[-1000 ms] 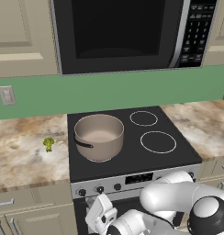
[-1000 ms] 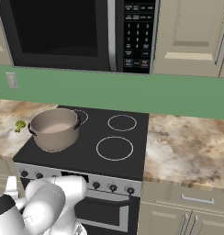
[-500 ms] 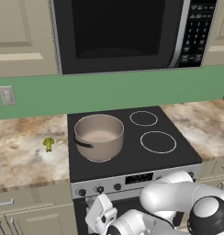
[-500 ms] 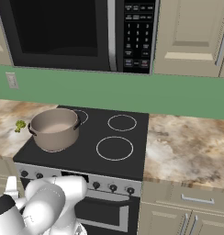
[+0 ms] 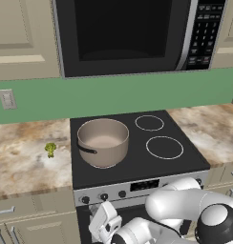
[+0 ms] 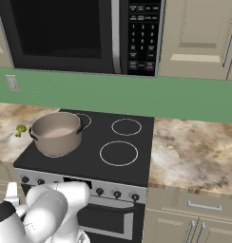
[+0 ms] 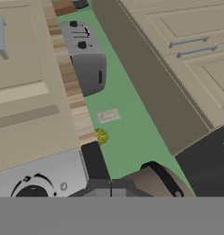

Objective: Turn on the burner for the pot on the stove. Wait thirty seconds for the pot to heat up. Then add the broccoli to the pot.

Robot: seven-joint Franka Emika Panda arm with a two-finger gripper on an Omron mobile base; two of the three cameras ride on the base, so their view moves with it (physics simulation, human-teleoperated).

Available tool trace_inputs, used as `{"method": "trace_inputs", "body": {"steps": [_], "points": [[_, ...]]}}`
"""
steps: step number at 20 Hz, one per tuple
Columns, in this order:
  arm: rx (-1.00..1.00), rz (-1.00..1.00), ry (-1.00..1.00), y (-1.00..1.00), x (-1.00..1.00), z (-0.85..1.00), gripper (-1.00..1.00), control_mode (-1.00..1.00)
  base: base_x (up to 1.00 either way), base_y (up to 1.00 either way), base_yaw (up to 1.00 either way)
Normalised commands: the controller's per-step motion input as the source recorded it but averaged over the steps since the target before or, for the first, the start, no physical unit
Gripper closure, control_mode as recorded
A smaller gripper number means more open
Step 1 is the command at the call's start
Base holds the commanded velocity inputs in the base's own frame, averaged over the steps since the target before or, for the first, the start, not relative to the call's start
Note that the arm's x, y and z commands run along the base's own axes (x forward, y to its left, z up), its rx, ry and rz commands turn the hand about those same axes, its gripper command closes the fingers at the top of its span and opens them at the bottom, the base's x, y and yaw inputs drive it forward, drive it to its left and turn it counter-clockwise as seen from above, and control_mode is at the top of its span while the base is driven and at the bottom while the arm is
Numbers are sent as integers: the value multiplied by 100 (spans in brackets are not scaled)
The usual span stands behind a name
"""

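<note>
The beige pot [image 5: 103, 141] [image 6: 57, 133] stands on the front left burner of the black glass-top stove [image 5: 159, 164] [image 6: 137, 163]. The broccoli [image 5: 50, 149] [image 6: 21, 128] lies on the counter to the pot's left, apart from it. My gripper [image 5: 103, 220] hangs low in front of the stove's silver panel, just under the left knobs [image 5: 104, 196]. In the hand view my gripper [image 7: 111, 188] is shut with nothing in it, next to a black knob [image 7: 32, 193], with the pot [image 7: 155, 181] and broccoli [image 7: 101, 136] beyond.
A black microwave [image 5: 123, 33] [image 6: 80, 33] hangs over the stove. Marble counter [image 5: 23, 162] [image 6: 194, 152] runs on both sides, with drawers below. A silver toaster [image 7: 86, 59] stands further along the counter. A wall outlet [image 5: 7, 98] sits on the green backsplash.
</note>
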Motion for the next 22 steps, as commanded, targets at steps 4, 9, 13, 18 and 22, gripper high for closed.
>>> {"method": "trace_inputs", "body": {"steps": [4,9,13,18,22], "points": [[0,0,0,0,0,0,100,-100,0,0,0],[0,0,0,0,0,0,100,-100,0,0,0],[0,0,0,0,0,0,100,-100,0,0,0],[0,0,0,0,0,0,100,-100,0,0,0],[0,0,0,0,0,0,100,-100,0,0,0]]}}
